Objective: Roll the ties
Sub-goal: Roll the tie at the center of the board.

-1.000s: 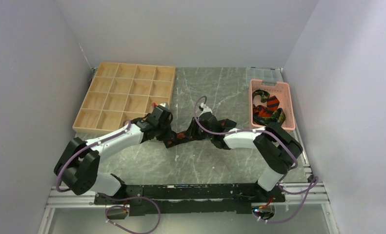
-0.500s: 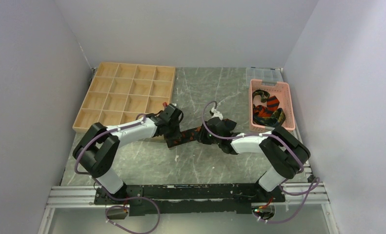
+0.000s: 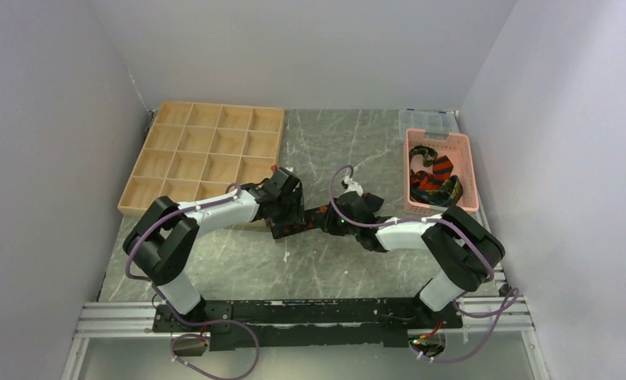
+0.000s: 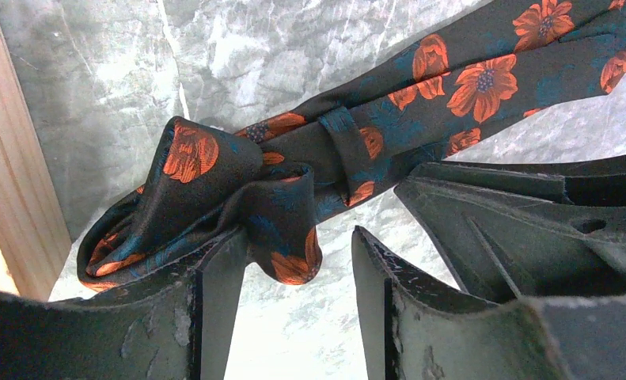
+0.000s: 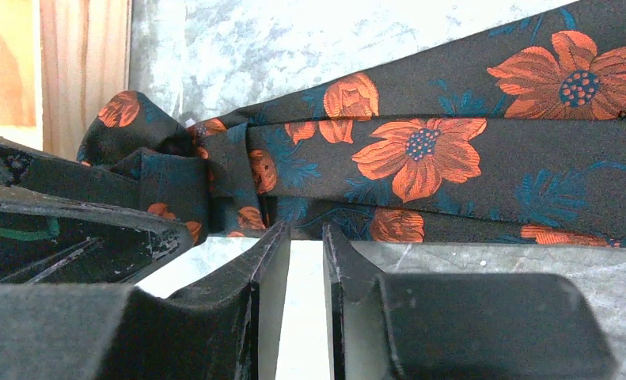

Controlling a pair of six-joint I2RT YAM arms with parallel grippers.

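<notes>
A black tie [image 3: 308,221] with orange flowers lies on the marble table between my two grippers. Its left end is bunched into a loose roll [image 4: 206,178]. My left gripper [image 4: 301,237] stands open around that end, and a fold of fabric hangs between its fingertips without being pinched. My right gripper [image 5: 305,229] is nearly closed, its tips at the near edge of the flat part of the tie [image 5: 420,158]. More ties [image 3: 432,180], striped in orange, red and yellow, lie in the pink basket [image 3: 469,166].
A wooden tray [image 3: 202,154] of square compartments stands at the back left, its edge [image 4: 9,182] close to the left gripper. A clear plastic box [image 3: 428,120] sits behind the basket. Grey walls close in both sides.
The left gripper has opened and let go of the rolled end. Both grippers have moved a little to the right along the tie, which now looks shorter.
</notes>
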